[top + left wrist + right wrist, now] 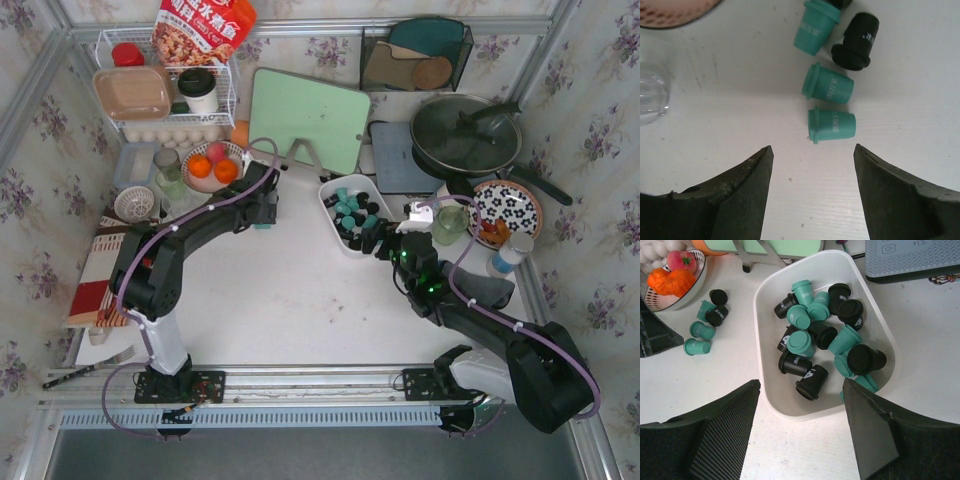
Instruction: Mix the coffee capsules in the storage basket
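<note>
My left gripper (812,152) hangs low over the white table (715,115), dark fingers spread apart and holding nothing. Just past the tips lie two teal-green tapered coffee capsules (832,125) on their sides, one beyond the other. Farther on, a third teal one and a black one lie close together, and another is cut off by the top edge. A clear glass (650,95) is cropped at the left edge.

My right gripper (801,385) is also wide open and grips nothing, poised over the near end of the white plastic rounded-rectangular storage basket (875,320). My right finger hides the basket's near right corner. Inside, teal and black capsules lie heaped together. Some are half buried, so I can't count them. The loose capsules lie on the table left of the basket, between it and a patterned fruit bowl (699,277), which is itself cut off at the frame's edge.
</note>
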You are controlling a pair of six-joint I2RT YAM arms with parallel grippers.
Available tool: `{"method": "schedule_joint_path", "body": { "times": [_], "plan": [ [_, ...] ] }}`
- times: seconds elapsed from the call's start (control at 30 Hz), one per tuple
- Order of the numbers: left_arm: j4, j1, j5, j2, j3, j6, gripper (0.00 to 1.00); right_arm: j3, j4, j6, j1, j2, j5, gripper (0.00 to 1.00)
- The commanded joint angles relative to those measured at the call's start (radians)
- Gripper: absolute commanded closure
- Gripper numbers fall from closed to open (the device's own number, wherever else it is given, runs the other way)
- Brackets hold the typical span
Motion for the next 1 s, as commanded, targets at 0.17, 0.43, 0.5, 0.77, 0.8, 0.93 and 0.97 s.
{"method": "schedule_joint_path", "body": {
  "times": [0.17,0.43,0.5,0.77,0.8,0.93,0.97],
  "plan": [
    [-0.002,0.008,0.102,0.085,0.022,-0.002,0.31,0.02,0.019,0.007,0.001,0.01,-0.01,0.25],
    [-0.029,0.008,0.047,0.161,0.08,0.051,0.31,0.022,0.014,0.009,0.0,0.012,-0.002,0.25],
    [-0.034,0.01,0.041,0.181,0.093,0.061,0.31,0.022,0.014,0.009,0.001,0.012,0.0,0.24],
    [-0.04,0.015,0.034,0.223,0.121,0.062,0.33,0.022,0.013,0.009,0.001,0.014,0.006,0.2],
    [-0.038,0.016,0.036,0.225,0.12,0.061,0.33,0.022,0.013,0.01,0.001,0.014,0.006,0.19],
    [-0.037,0.015,0.041,0.233,0.121,0.059,0.36,0.023,0.012,0.01,0.001,0.014,0.006,0.19],
    [-0.036,0.015,0.042,0.236,0.121,0.059,0.37,0.023,0.013,0.011,0.001,0.014,0.006,0.19]
  ]
}}
